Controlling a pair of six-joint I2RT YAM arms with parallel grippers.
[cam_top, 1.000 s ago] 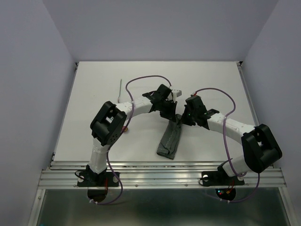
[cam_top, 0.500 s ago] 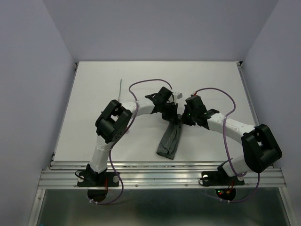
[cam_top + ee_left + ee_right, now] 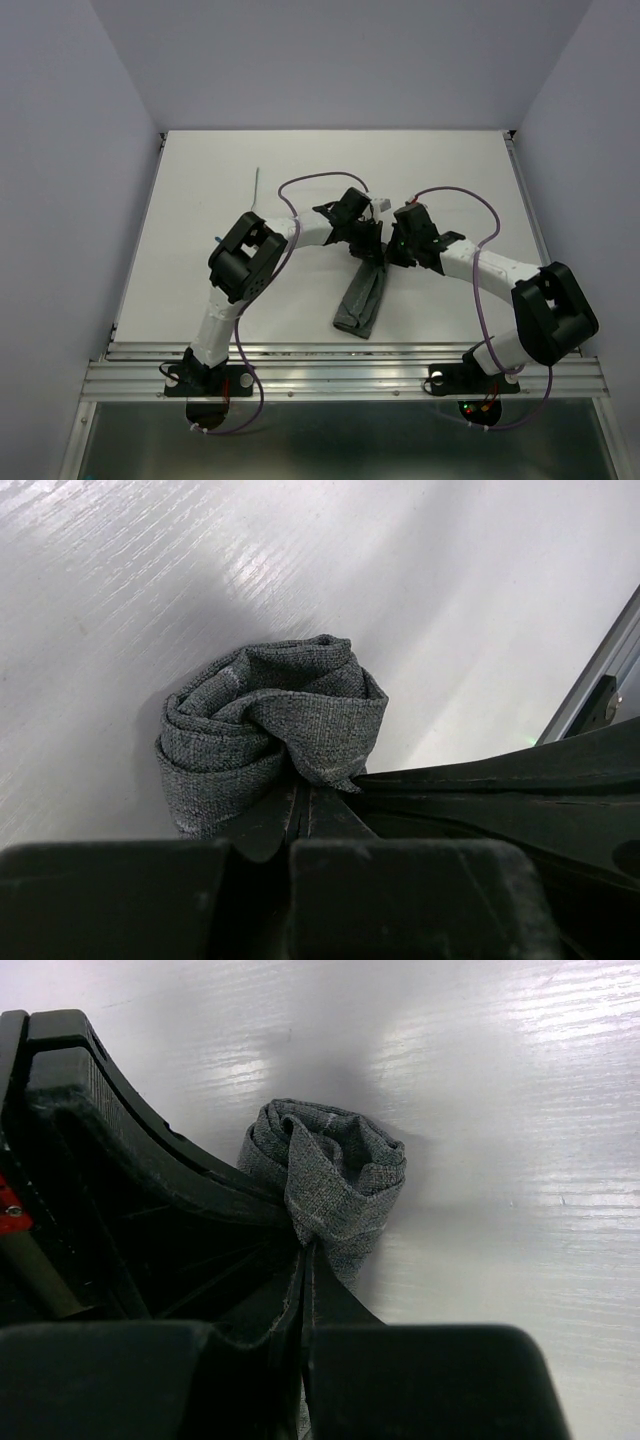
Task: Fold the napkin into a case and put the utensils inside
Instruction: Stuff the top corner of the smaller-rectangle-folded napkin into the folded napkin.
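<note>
moved: left arm swung inward, left gripper (image 3: 366, 238) nearer right gripper (image 3: 393, 250) | grip: both clenched on napkin (image 3: 360, 300) far end | napkin: narrow strip, mid desk (image 3: 200, 220) | tip: probably part the pinched layers evenly, near end kept flat

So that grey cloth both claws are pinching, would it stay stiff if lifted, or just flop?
Probably floppy: the napkin bunches into soft folds where the left gripper and right gripper pinch it. Its woven surface looks rough, so it likely won't slip easily. The rest lies limp on the table, so it would probably sag.
</note>
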